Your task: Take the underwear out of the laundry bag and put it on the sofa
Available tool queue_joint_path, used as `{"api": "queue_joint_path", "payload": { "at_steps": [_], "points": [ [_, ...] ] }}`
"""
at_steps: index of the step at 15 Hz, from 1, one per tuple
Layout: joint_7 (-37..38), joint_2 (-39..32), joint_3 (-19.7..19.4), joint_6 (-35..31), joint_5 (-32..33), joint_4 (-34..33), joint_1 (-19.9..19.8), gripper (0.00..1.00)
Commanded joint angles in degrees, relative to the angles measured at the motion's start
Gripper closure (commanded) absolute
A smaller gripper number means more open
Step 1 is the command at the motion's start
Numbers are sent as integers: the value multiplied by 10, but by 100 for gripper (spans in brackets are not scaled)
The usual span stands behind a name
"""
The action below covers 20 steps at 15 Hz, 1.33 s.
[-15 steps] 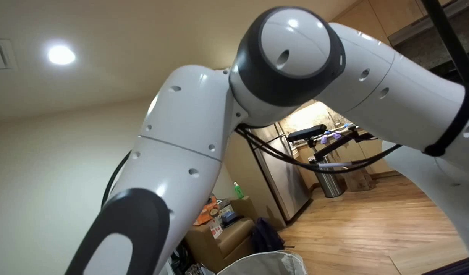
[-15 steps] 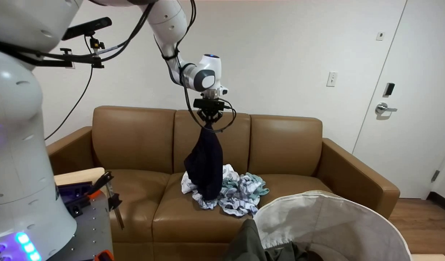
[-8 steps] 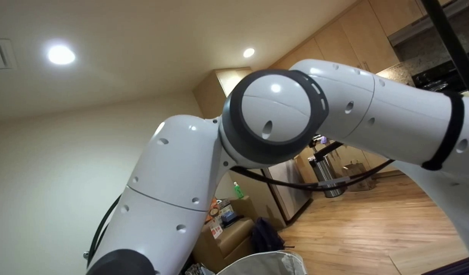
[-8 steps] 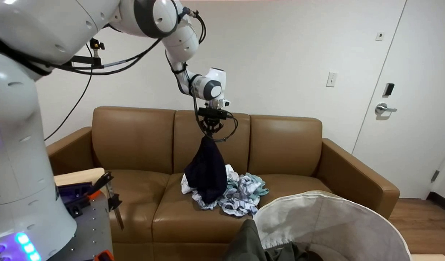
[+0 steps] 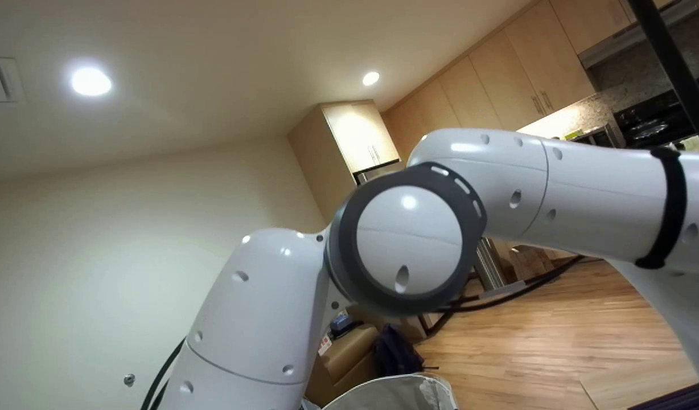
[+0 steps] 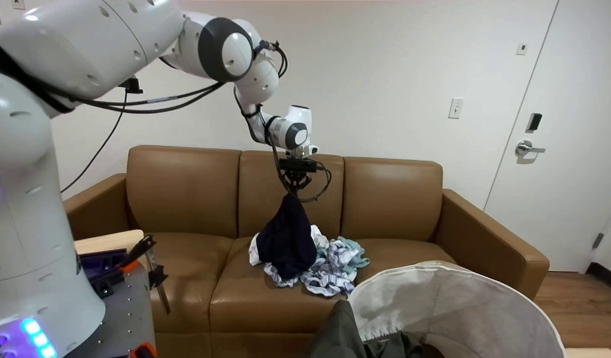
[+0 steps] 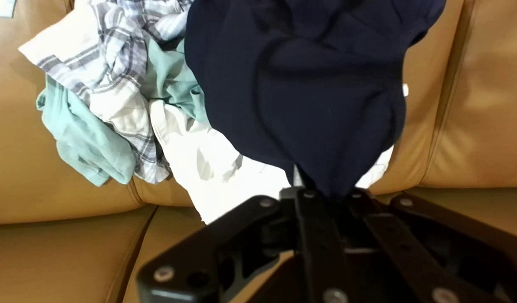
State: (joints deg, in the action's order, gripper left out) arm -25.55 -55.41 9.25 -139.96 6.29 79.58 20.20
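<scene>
Above the middle seat of the brown sofa (image 6: 390,186), my gripper (image 7: 328,195) was clamped on the gathered top of a navy garment (image 6: 288,241), which hung over a pile of plaid, white and teal clothes (image 6: 331,268) on the seat. By my reading this piece was nearly delivered: it was out of the laundry bag (image 6: 450,303) and over the sofa, with only the setting down and letting go yet to be done. A grey-green cloth (image 6: 337,333) appeared draped over the bag's rim and into it, so more may have been left to unload, though whether it belonged to the job was unclear. Nor could I tell whether the navy piece was in fact underwear, as its folds hid its cut. Its lower part overlapped the pile, but whether it touched the clothes or hung just above them could not be made out. The wrist view cut off the garment at the top of the frame, and dark cloth against the dark gripper blurred the exact hold. The bag's lower part fell outside the frame in both exterior views, and in an exterior view my own arm (image 5: 264,319) filled much of the scene, with gripper and garment out of sight.
</scene>
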Motion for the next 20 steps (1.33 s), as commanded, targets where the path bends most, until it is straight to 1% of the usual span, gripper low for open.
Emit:
{"api": "queue_joint_path", "payload": {
  "at_steps": [1,3,4,5,7,10,11,12,13,15,17,20],
  "points": [
    [6,-91,-4,28,35,-114,-1,97],
    [5,-136,-27,29,67,-167,13,97],
    [2,-157,-32,33,78,-191,15,97],
    [-11,-179,-44,36,71,-218,22,97],
    [-17,-218,-53,44,72,-263,25,97],
    [-30,-272,-52,63,62,-328,29,97],
    [-30,-283,-47,71,57,-343,29,69],
    [-31,-292,-44,76,54,-355,30,67],
    [-21,-285,-28,74,62,-347,25,62],
    [-20,-287,-14,68,56,-361,28,49],
    [-20,-263,-6,57,45,-344,30,36],
    [-11,-233,11,68,40,-337,33,16]
  ]
}}
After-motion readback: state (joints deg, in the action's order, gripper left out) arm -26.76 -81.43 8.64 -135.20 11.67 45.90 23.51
